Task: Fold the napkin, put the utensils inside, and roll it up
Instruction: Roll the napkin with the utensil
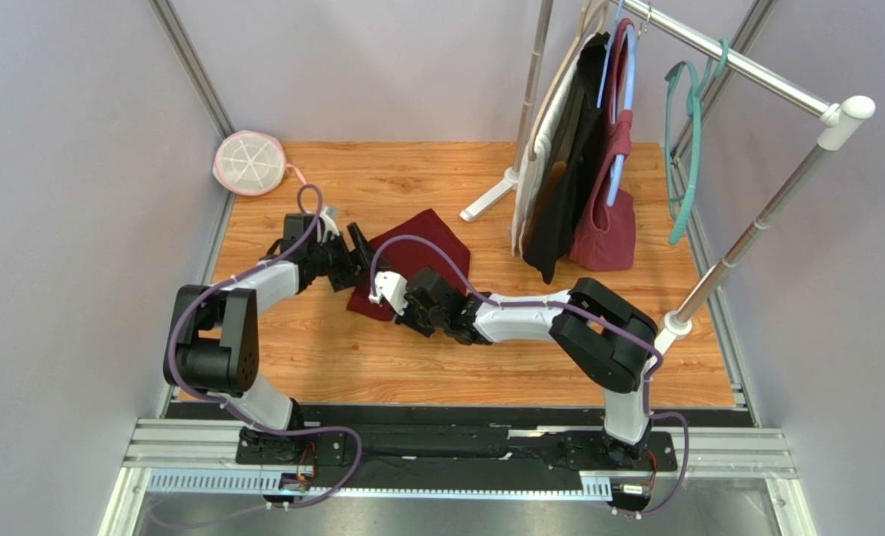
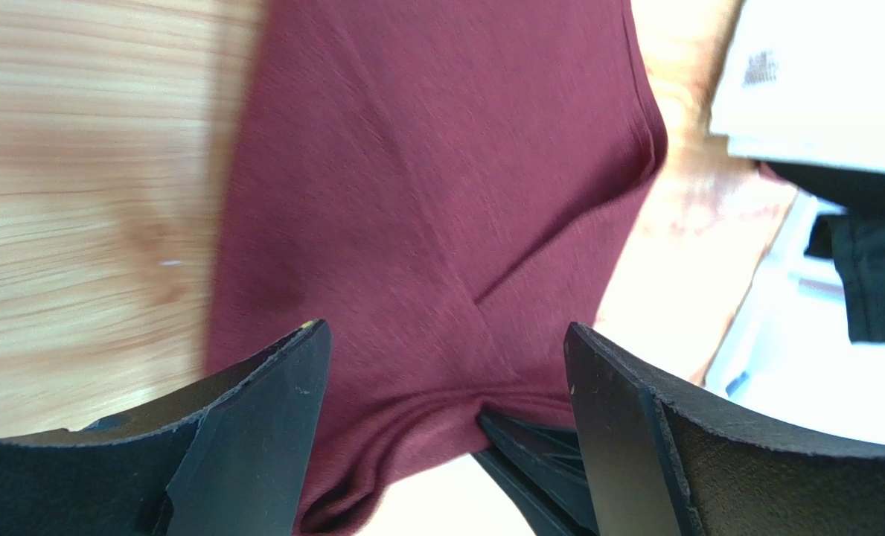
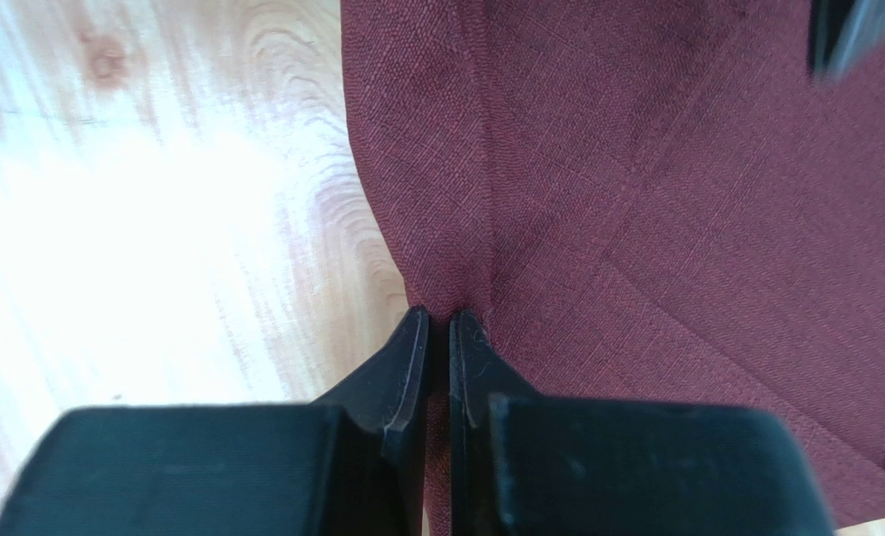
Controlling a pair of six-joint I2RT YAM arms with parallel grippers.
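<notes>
Pinched at the corner: the right gripper (image 3: 449,335) is pressed together on the napkin (image 1: 424,257) at its lower-left edge.
The left gripper (image 2: 447,329) hangs spread at the cloth's left side. The napkin lies mid-frame on the bench (image 1: 301,357), running diagonally up-right from both.

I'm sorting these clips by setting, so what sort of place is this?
Likely a robotics lab test cell, not a home: plain grey panel walls in metal framing enclose a wooden table, and a clothes rack with hanging garments stands as a prop.
</notes>
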